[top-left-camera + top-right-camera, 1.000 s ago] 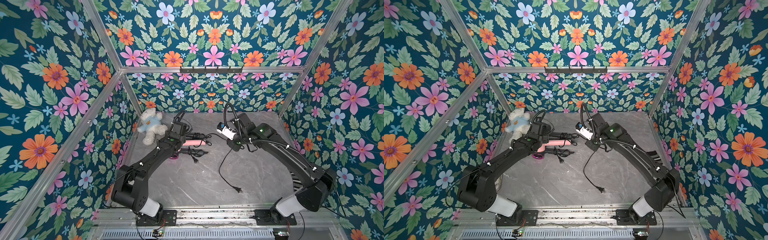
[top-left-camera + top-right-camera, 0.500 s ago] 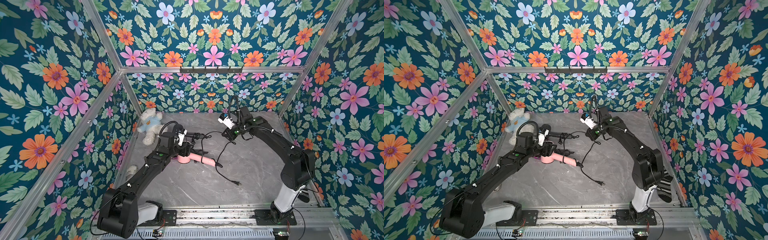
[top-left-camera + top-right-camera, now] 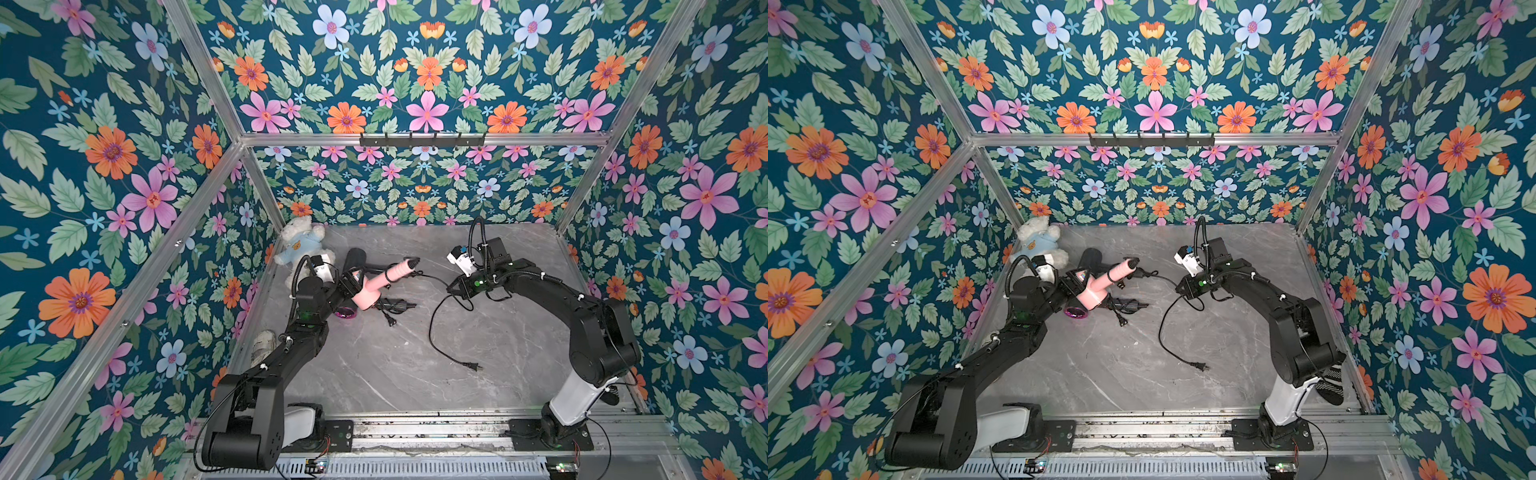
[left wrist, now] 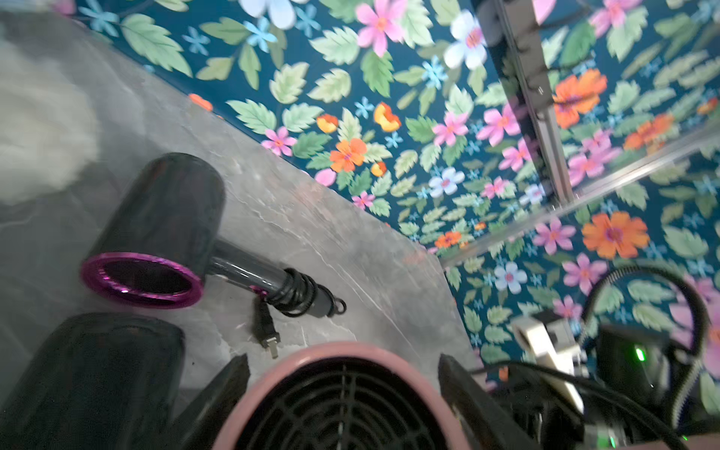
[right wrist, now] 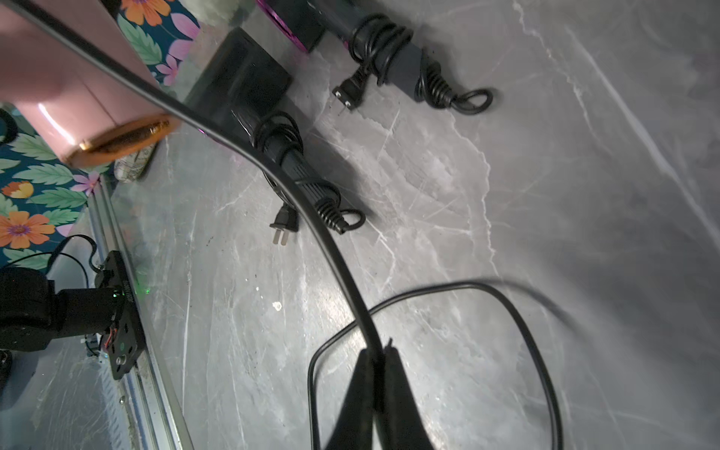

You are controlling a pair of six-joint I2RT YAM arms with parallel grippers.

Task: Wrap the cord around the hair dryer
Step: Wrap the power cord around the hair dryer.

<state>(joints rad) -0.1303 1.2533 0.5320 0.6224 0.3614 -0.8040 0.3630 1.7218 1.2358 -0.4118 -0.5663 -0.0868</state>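
Compared with half a second before, the pink hair dryer (image 3: pixel 368 293) is swung round, its handle now raised toward the back wall. It is clamped at the barrel by the left gripper (image 4: pixel 343 385), above the left half of the grey marbled tabletop (image 3: pixel 415 374). The cord (image 5: pixel 331 249) is pinched between the pressed-together jaws of the right gripper (image 5: pixel 377 352); its plug (image 3: pixel 473 366) is left unmoved on the surface. A purple-ringed dryer (image 4: pixel 156 218) with its cord wound on and a plush bear (image 3: pixel 301 245) are seen by the floral walls (image 3: pixel 415 83).

A blue-shirted white plush bear (image 3: pixel 304 244) lies at a back corner of the marble table (image 3: pixel 415 374).
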